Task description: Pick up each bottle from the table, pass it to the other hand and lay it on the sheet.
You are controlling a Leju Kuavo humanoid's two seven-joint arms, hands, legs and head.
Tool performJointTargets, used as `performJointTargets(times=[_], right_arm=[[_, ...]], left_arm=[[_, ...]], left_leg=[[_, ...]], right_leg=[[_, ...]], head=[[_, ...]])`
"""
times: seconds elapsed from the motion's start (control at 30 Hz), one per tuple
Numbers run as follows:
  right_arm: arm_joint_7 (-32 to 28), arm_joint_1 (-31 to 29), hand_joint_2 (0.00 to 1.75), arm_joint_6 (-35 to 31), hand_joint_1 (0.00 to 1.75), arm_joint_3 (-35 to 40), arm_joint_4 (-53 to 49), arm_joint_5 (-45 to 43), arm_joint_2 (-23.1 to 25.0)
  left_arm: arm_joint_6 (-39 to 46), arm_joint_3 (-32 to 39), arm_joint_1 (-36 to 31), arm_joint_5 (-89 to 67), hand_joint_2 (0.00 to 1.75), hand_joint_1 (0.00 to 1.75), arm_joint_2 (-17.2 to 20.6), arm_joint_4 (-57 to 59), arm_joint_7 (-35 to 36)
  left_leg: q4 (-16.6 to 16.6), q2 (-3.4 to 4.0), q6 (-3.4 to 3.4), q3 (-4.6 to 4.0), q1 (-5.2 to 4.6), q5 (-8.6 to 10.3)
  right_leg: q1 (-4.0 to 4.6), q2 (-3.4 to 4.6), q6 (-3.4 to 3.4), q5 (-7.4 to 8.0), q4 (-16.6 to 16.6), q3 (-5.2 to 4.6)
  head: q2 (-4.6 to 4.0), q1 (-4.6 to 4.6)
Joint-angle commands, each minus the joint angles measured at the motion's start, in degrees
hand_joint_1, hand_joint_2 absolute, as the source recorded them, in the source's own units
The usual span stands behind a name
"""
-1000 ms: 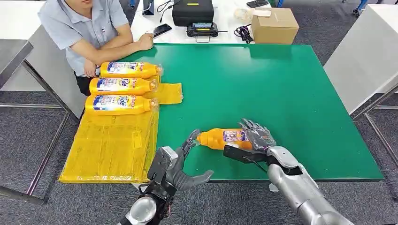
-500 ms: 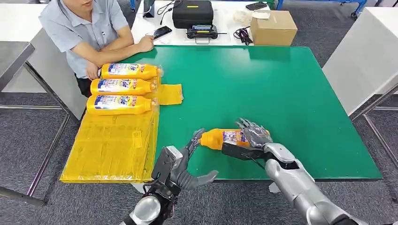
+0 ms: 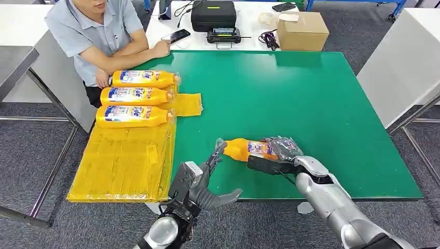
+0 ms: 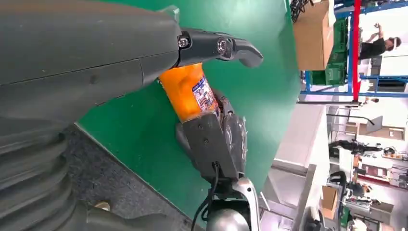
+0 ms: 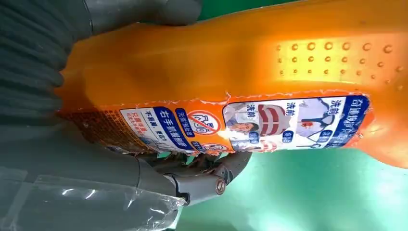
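Three detergent bottles (image 3: 136, 97) lie on the yellow sheet (image 3: 122, 158). The left hand (image 3: 203, 182), fingers spread, reaches the neck of the fourth bottle (image 3: 248, 150), gripped over the green table (image 3: 311, 98) by the right hand (image 3: 277, 155). Handover comes next; the left should close first.

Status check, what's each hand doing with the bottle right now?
Right hand grips orange bottle over green table. Left hand open, fingers at the cap end. Three bottles on yellow sheet. Path unobstructed.
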Motion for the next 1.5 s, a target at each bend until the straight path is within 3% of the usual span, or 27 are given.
performJointTargets(times=[0.03, 0.2, 0.27, 0.33, 0.47, 0.77, 0.9, 1.0, 1.07, 1.2, 1.4, 1.5], right_arm=[[-1.3, 1.6, 1.75, 5.8, 1.75, 1.2, 5.0, -5.4, -0.9], [-2.9, 1.9, 1.75, 9.0, 1.75, -1.0, 4.5, -11.5, -1.2], [-3.6, 2.8, 1.75, 10.8, 1.75, -2.1, 0.9, -17.9, -1.8], [-3.9, 3.6, 1.75, 9.8, 1.75, -2.4, -2.8, -20.6, -2.3], [-4.8, 5.9, 1.75, 7.3, 1.75, -5.7, -11.7, -26.1, 1.4], [-6.9, 7.8, 1.75, 6.9, 1.75, -7.6, -15.6, -29.2, 3.6], [-6.7, 10.2, 1.75, 6.1, 1.75, -8.4, -22.4, -31.0, 5.8], [-6.4, 10.6, 1.75, 5.7, 1.75, -8.1, -24.3, -31.6, 6.5], [-6.9, 9.8, 1.75, 6.5, 1.75, -6.8, -24.4, -32.4, 7.0], [-6.8, 7.8, 1.75, 8.4, 1.75, -3.9, -22.0, -33.1, 7.5], [-7.7, 8.0, 1.75, 8.7, 1.75, -2.4, -20.9, -33.8, 7.8], [-7.7, 7.1, 1.75, 9.4, 1.75, -1.6, -19.8, -34.7, 7.8]], left_arm=[[-0.4, -2.3, -3.2, 0.3, 1.75, 0.00, 0.8, 4.2, 0.0], [1.1, -1.2, -3.2, 1.5, 1.75, 0.00, -0.1, 4.6, -2.1], [6.7, 0.8, -4.4, 5.2, 1.75, 0.00, -1.4, 6.8, -6.7], [10.2, 2.2, -4.7, 8.1, 1.75, 0.00, -2.3, 8.6, -8.9], [15.1, 6.0, -3.8, 15.3, 1.75, 0.00, -2.7, 10.4, -14.3], [16.9, 7.8, -2.4, 20.3, 1.75, 0.00, -2.4, 8.3, -16.8], [20.7, 9.9, 0.5, 23.1, 1.75, 0.00, -1.6, 2.8, -22.6], [18.0, 8.3, 0.3, 26.2, 1.75, 0.00, -0.7, 3.8, -17.5], [11.7, 7.6, 0.2, 30.9, 1.75, 0.00, -0.3, 4.8, -13.1], [7.2, 5.7, 0.1, 31.0, 1.75, 0.00, 0.3, 2.7, -14.3], [6.7, 6.6, -0.7, 32.7, 1.75, 0.00, 0.2, 4.1, -13.5], [1.6, 5.1, -0.3, 33.3, 1.75, 0.00, 1.0, 2.5, -13.7]], left_leg=[[-0.1, -0.17, -0.13, 0.12, 0.09, 0.00], [-0.1, -0.15, -0.07, 0.12, 0.07, 0.01], [-0.1, -0.16, -0.09, 0.15, 0.07, 0.01], [-0.1, -0.19, -0.11, 0.13, 0.11, 0.02], [-0.1, 0.08, -0.15, 0.25, 0.11, -0.02], [0.0, 0.11, -0.10, -0.07, 0.10, -0.04], [0.0, 0.27, -0.13, -0.20, 0.12, -0.15], [0.0, 0.20, -0.11, -0.42, 0.08, -0.08], [0.0, 0.08, -0.11, -0.50, 0.06, -0.04], [0.0, 0.19, -0.11, -0.54, 0.08, -0.09], [0.0, 0.20, -0.14, -0.44, 0.11, -0.13], [0.0, 0.05, -0.12, -0.51, 0.09, -0.07]], right_leg=[[0.10, -0.21, -0.16, -0.05, -0.1, 0.20], [0.08, -0.18, -0.09, -0.03, -0.1, 0.21], [0.08, -0.19, -0.10, -0.04, -0.1, 0.24], [0.12, -0.23, -0.13, -0.03, -0.1, 0.25], [0.12, 0.02, -0.18, 0.02, -0.1, 0.30], [0.14, -0.02, -0.11, -0.03, 0.0, -0.04], [0.15, 0.25, -0.16, -0.07, 0.0, -0.13], [0.11, 0.17, -0.12, -0.01, 0.1, -0.33], [0.09, 0.06, -0.11, -0.02, 0.0, -0.40], [0.11, 0.19, -0.12, -0.02, 0.1, -0.46], [0.14, 0.20, -0.17, -0.05, 0.0, -0.34], [0.12, 0.06, -0.13, -0.04, 0.0, -0.38]], head=[[0.00, 0.00], [0.00, 0.02], [0.00, 0.02], [0.00, 0.02], [0.00, 0.02], [0.00, 0.00], [0.00, 0.02], [0.00, -0.02], [0.00, 0.00], [0.00, 0.00], [0.00, 0.00], [0.00, 0.00]])
